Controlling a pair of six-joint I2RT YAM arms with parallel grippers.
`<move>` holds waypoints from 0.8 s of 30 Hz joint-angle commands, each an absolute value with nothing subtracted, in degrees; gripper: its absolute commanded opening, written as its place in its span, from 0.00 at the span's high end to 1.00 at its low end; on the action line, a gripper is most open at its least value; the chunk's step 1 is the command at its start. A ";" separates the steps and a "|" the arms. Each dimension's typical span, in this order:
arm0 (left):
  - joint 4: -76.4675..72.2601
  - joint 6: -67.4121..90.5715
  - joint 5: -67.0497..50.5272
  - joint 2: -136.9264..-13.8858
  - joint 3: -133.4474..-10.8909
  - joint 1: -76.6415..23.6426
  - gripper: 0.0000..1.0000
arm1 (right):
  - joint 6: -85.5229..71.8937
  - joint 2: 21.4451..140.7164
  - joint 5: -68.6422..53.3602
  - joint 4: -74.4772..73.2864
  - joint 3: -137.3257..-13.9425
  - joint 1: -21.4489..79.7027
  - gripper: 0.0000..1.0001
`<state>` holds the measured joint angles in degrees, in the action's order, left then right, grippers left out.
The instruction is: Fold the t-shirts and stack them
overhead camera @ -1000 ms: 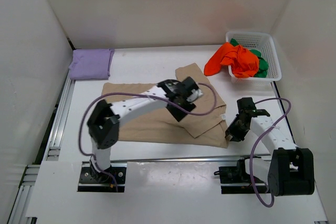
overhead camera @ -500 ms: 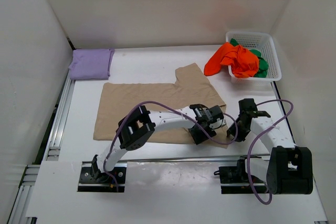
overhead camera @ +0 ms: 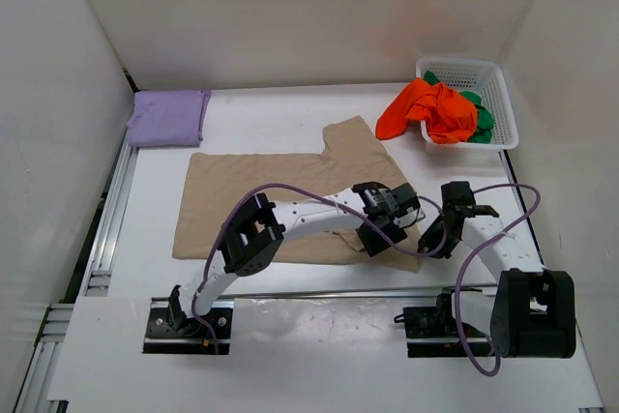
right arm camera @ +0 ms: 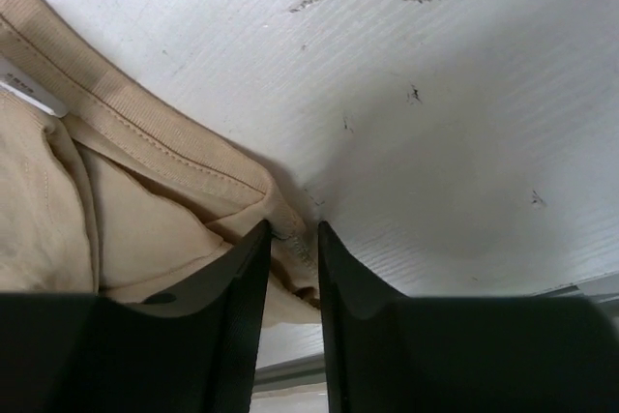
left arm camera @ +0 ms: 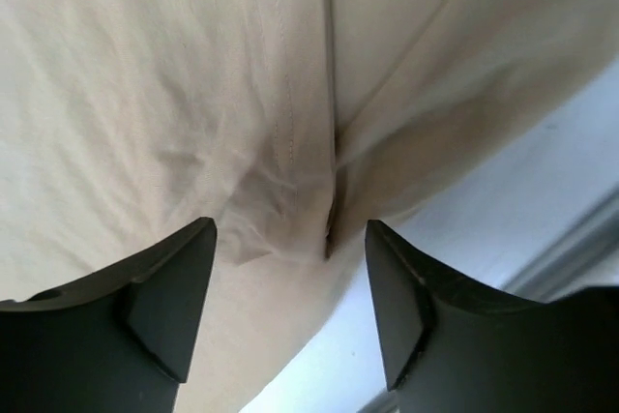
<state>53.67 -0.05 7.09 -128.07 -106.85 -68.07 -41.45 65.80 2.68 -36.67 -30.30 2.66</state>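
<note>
1. Near right: the right gripper [right arm camera: 293,231] sits at the right edge of the beige t-shirt [overhead camera: 251,195]. Its jaws stand narrowly apart with the ribbed hem between the tips. Whether they clamp it cannot be told.
2. Just left of it, the left gripper [left arm camera: 290,239] hovers over the same shirt. Its jaws are spread wide over a crease and hold nothing.
3. The beige t-shirt lies flat on the table [overhead camera: 271,137], folded in half lengthwise.
4. Far left: the lavender t-shirt [overhead camera: 169,118] lies folded. Judged as one of four done.
5. Far right: the orange-red t-shirt [overhead camera: 435,108] hangs over the rim of the basket [overhead camera: 505,94]. The green t-shirt [overhead camera: 481,120] lies inside. Both are crumpled and not yet folded.
</note>
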 commanded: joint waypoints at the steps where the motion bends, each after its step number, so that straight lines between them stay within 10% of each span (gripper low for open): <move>1: 58.08 0.00 2.48 -125.68 -111.01 -67.94 0.24 | -40.96 68.46 3.43 -34.01 -27.51 2.55 0.73; 6: 62.84 0.00 0.71 -122.53 -108.73 -67.42 0.23 | -40.96 67.77 3.43 -35.77 -28.12 2.02 0.86; 12: 60.56 0.00 -3.78 -103.13 -92.23 -55.50 0.22 | -42.71 60.75 6.86 -41.30 -30.32 2.02 0.45; 24: 54.76 0.00 1.93 -69.89 -50.21 -1.61 0.06 | -40.69 51.76 -2.19 -40.97 -25.05 4.74 0.25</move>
